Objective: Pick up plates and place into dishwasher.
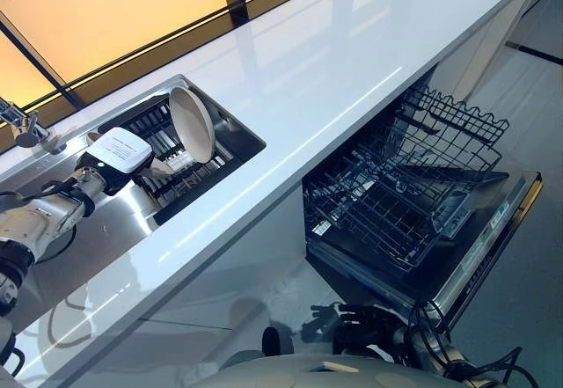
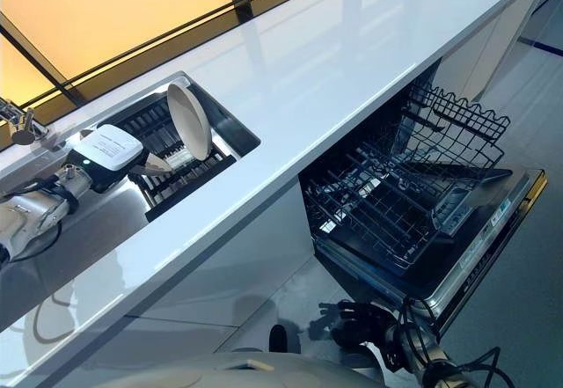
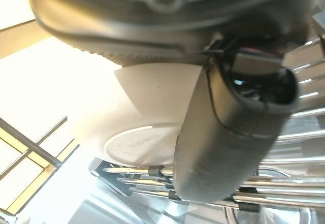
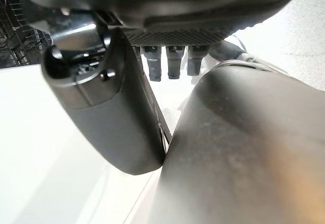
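Plate (image 1: 192, 124) stands upright in the sink rack (image 1: 180, 170), left hand (image 1: 154, 167) beside it, finger state unclear; right hand (image 1: 356, 326) hangs low, relaxed.

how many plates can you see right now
1. One white plate stands on edge in the dark rack in the sink, with the left hand beside it. The pulled-out dishwasher rack shows no plates. Others could be hidden behind the hand.
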Controlling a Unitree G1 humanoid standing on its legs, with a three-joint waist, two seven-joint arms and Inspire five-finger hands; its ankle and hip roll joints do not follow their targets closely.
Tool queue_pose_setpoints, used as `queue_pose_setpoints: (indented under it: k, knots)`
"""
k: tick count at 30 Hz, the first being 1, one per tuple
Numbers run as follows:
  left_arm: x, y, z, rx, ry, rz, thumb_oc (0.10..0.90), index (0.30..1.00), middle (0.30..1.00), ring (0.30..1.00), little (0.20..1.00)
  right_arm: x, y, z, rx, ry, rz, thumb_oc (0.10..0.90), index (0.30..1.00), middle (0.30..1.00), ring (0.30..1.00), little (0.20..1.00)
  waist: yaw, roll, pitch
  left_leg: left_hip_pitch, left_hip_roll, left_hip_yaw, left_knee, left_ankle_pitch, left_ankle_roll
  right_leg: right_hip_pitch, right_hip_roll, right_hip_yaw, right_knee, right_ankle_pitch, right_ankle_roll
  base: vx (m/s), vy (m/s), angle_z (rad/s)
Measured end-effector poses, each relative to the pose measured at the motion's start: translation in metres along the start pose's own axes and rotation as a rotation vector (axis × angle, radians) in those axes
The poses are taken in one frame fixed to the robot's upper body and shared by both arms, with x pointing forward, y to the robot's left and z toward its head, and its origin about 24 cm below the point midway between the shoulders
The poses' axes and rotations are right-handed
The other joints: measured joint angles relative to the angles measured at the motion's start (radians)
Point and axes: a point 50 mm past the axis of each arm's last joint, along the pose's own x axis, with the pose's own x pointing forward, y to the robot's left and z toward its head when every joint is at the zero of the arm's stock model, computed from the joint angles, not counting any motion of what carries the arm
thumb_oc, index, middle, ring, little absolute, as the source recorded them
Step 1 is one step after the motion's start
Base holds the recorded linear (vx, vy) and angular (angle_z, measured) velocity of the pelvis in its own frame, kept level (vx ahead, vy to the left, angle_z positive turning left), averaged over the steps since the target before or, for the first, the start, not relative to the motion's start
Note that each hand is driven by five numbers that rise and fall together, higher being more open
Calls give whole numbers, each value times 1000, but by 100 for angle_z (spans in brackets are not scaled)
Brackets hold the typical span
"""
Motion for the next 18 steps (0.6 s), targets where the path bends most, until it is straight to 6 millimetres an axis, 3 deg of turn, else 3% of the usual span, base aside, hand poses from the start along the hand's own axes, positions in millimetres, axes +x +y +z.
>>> queue_pose_setpoints:
  k: [11,14,18]
  knots:
    - [1,8,-10,-46,122,83,100,300,300,300,200,-11,4,18,-54,-102,76,800,900,900,900,900,5,-13,7,11,0,-8,0,0,0,16,1,-5,0,0,-1,-3,-51,2]
    - [3,21,-12,-72,138,148,100,300,300,300,200,-17,10,32,-48,-154,172,800,900,900,900,900,6,-24,14,17,1,-13,0,1,0,25,2,-11,0,0,0,-9,-81,6]
    - [2,37,-10,-125,147,259,100,300,300,300,200,-33,22,65,-41,-281,336,800,900,900,900,900,2,-41,13,17,0,-14,0,1,1,27,1,-14,0,-1,0,-16,-61,3]
